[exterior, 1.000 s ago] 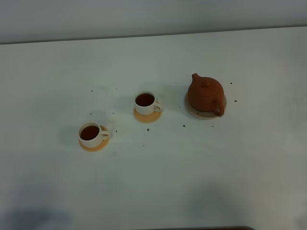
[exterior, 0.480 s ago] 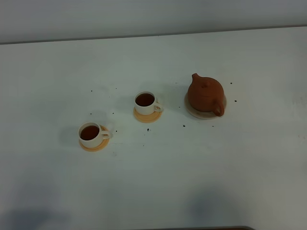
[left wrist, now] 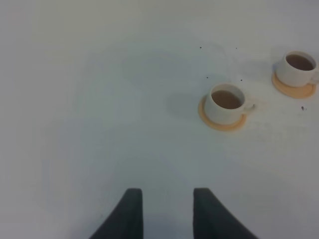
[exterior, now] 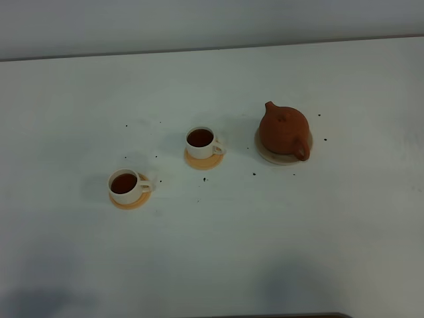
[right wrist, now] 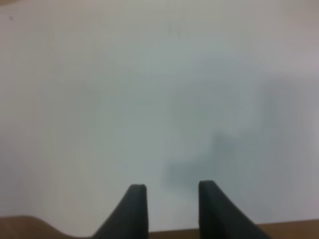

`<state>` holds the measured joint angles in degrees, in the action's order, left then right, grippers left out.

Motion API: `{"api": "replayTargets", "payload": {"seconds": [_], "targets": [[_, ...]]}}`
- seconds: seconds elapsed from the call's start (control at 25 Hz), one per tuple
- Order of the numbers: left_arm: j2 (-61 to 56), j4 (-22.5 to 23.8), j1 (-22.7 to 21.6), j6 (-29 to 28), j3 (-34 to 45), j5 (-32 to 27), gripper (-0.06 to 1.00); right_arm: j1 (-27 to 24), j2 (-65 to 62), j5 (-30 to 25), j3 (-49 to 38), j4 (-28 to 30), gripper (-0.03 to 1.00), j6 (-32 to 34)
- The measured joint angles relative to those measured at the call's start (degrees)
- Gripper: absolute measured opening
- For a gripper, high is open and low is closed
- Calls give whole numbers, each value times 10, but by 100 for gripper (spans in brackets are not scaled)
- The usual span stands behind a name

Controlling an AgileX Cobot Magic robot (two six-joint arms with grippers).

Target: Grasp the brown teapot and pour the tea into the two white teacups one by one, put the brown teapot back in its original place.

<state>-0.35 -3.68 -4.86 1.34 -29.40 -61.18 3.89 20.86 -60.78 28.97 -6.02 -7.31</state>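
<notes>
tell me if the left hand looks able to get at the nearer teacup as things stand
Probably yes: the left hand is open and empty, and only bare table lies between it and the nearer teacup.

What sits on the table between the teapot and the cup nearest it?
Nothing: in the high view only bare white table separates the teapot from the nearer cup, apart from a few dark specks close by.

White table (exterior: 212,252), pale grey wall (exterior: 199,23) behind, soft shadows

The left gripper (left wrist: 163,211) hangs with its two dark fingers parted, nothing between them. The right gripper (right wrist: 173,209) likewise shows parted fingers, holding nothing, above bare surface.
</notes>
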Motion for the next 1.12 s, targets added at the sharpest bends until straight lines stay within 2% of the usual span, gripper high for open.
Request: {"api": "replayTargets", "payload": {"seconds": [0.32, 1.12], "targets": [[0, 0, 0, 0, 0, 0, 25, 0, -75, 2, -1, -1, 24, -2], [0, 0, 0, 0, 0, 0, 25, 0, -126, 5, -1, -1, 24, -2]]}}
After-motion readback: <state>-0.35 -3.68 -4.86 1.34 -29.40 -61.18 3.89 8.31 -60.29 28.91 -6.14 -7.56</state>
